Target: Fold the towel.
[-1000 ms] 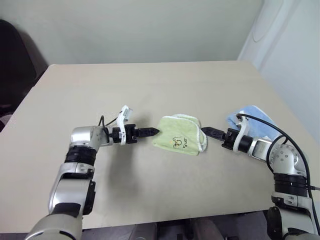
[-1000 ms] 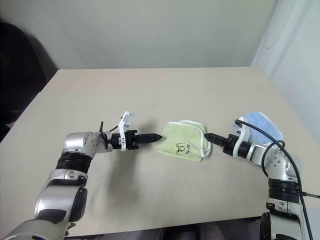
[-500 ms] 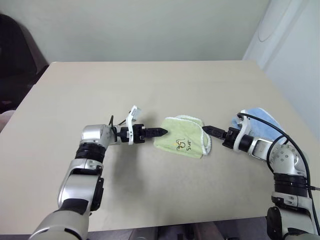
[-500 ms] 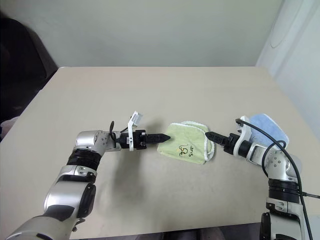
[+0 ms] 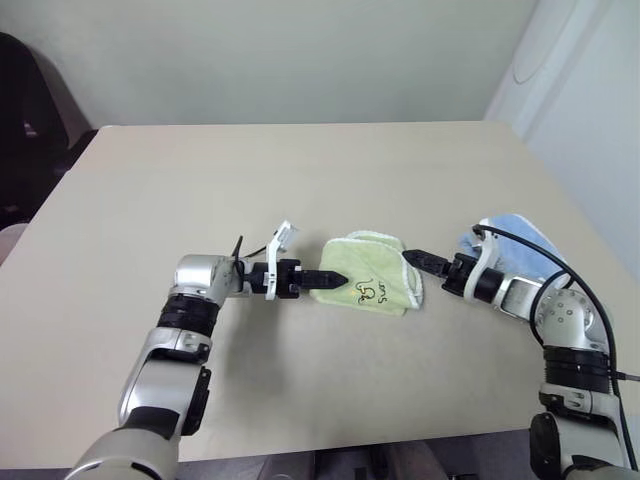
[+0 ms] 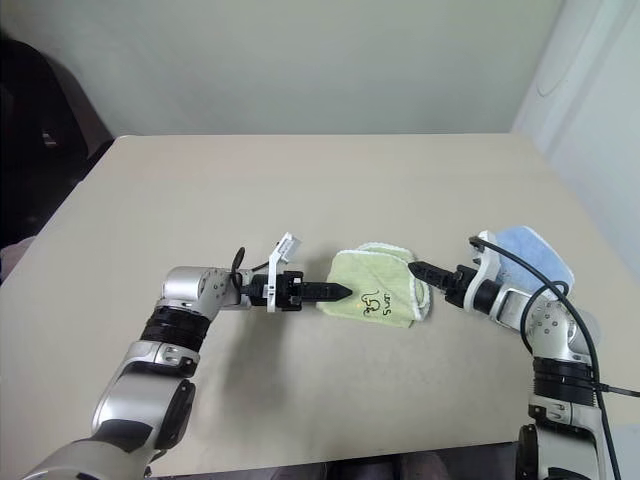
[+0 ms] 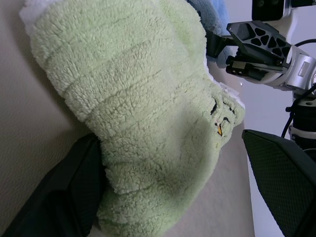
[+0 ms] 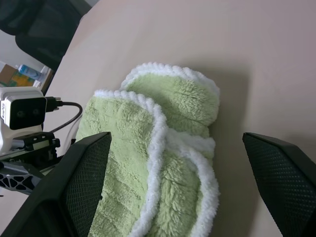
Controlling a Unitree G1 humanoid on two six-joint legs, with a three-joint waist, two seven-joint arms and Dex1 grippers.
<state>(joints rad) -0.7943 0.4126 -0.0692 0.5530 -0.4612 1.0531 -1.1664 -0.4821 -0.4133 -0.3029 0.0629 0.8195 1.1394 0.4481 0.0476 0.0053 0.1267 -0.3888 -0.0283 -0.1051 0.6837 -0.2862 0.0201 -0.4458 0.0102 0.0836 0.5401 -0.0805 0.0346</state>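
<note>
A big, flat, light tan tabletop (image 5: 300, 170) takes up most of the room in the head views. Its top is smooth and plain, and soft light falls evenly on it. Behind its far edge stands a plain, grey-green wall (image 5: 300, 50). On the right side there is a white wall or panel (image 5: 590, 110) with a faint round shape on it, running down beside the tabletop. At the far left sits a dark black chair (image 5: 25, 110), partly in shadow, just beside the tabletop's corner. Below the near edge of the tabletop there is a strip of grey floor (image 5: 340, 465).
</note>
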